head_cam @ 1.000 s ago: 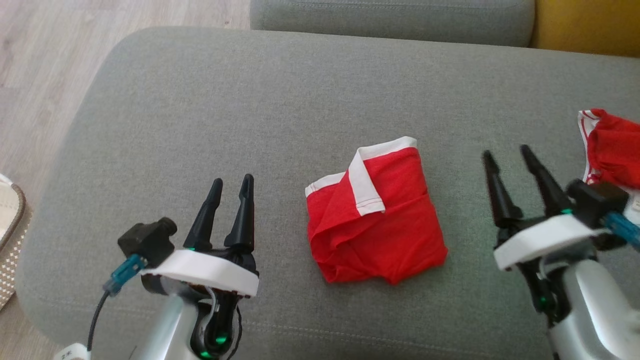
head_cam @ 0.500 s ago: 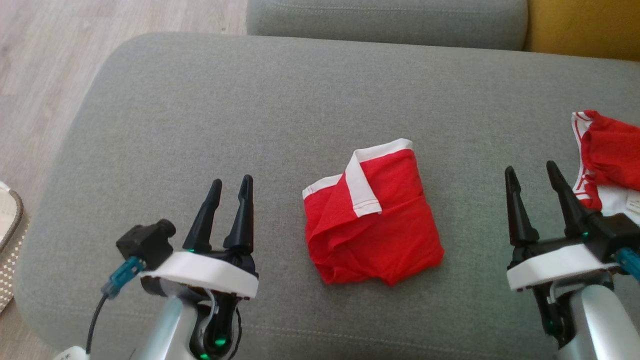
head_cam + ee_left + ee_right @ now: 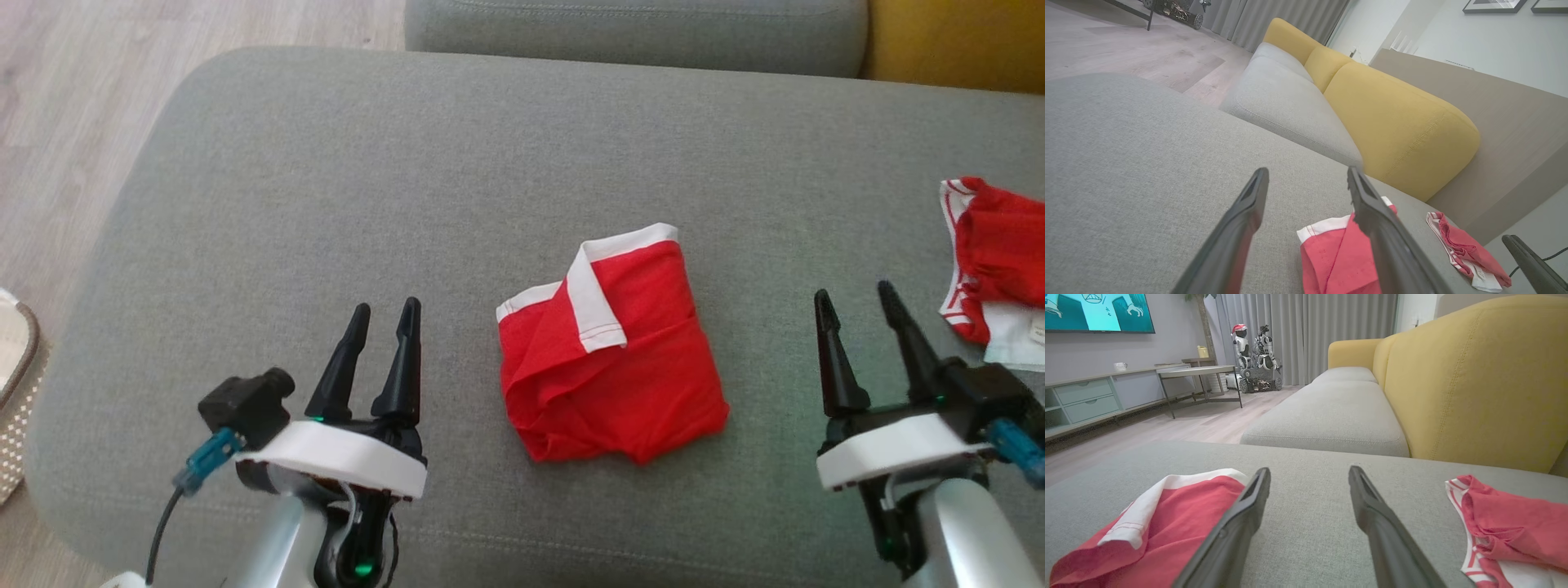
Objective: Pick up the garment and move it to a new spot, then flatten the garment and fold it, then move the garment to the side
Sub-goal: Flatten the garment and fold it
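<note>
Item 1. Folded red fabric garment with a white waistband (image 3: 612,359): lying near the middle of the seat, toward its front edge. It is sitting between the two grippers and apart from both. One end of the white band is lapping over the red top face. It is also showing in the left wrist view (image 3: 1331,261), partly behind a finger, and at the lower left of the right wrist view (image 3: 1167,522).

Item 2. Left gripper (image 3: 388,306): hanging low over the seat to the garment's left, dark fingers pointing away from the robot. Its jaws are standing apart (image 3: 1308,170) and gripping nothing.

Item 3. Right gripper (image 3: 853,291): hanging low over the seat to the garment's right, between the two red pieces. Its jaws are spread (image 3: 1309,469), with bare cushion showing between them.

Item 4. Crumpled red garment with white striped trim (image 3: 992,261): lying at the seat's right edge, well apart from the folded piece (image 3: 1466,249) (image 3: 1515,522). A small white label is showing at its near end.

Item 5. Broad grey woven-fabric seat cushion (image 3: 408,163): bearing both garments (image 3: 1126,163) (image 3: 1306,457).

Item 6. Second grey seat cushion (image 3: 637,24): lying just beyond the first (image 3: 1331,416).

Item 7. Yellow upholstered backrest (image 3: 955,41): rising behind the seats (image 3: 1396,122) (image 3: 1474,375).

Item 8. Pale wood-plank floor (image 3: 73,98): running along the seat's left side.

Item 9. Small wheeled robot in a red cap (image 3: 1255,363): standing far off by grey curtains.
</note>
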Tool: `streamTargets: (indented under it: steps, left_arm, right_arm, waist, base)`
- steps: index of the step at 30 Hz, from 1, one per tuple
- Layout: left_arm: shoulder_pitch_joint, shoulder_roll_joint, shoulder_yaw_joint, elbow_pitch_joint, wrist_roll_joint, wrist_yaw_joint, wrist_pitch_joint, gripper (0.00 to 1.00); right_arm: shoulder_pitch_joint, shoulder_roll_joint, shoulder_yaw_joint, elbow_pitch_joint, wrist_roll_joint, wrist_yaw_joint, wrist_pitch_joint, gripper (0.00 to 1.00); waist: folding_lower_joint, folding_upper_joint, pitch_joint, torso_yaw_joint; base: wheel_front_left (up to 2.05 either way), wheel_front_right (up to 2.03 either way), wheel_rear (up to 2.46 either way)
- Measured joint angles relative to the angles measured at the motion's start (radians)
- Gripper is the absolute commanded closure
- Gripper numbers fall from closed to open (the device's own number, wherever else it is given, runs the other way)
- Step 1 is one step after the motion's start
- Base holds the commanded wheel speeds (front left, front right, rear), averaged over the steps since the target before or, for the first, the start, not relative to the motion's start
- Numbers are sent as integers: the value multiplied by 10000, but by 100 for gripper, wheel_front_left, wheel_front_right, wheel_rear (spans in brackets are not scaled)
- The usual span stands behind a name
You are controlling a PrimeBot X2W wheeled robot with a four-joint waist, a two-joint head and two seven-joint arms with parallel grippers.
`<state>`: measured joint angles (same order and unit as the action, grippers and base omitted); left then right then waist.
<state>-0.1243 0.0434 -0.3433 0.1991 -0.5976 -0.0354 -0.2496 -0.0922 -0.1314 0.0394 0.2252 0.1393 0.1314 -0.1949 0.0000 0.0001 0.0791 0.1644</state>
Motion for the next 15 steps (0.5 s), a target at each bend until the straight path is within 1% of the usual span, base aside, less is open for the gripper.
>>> streamTargets:
  steps: [1,6,11,15]
  left_arm:
    - [-1,0,-2,0,0,-2,0,0]
    - [-19,0,-42,10,-4,-12,0,0]
    - [-97,0,-113,27,-6,-15,0,0]
    - [-229,0,-123,25,-10,-12,0,0]
  right_arm:
    - [-1,-2,111,40,2,2,0,100]
    - [-44,-6,1170,347,2,2,4,100]
    - [-411,-48,2345,1051,125,2,61,100]
    - [-900,-174,3032,1647,280,0,59,100]
  waist:
    - [0,0,33,29]
    - [0,0,234,234]
    - [0,0,415,577]
    - [0,0,570,881]
  base:
    - [0,0,0]
    - [0,0,0]
    - [0,0,0]
    - [0,0,0]
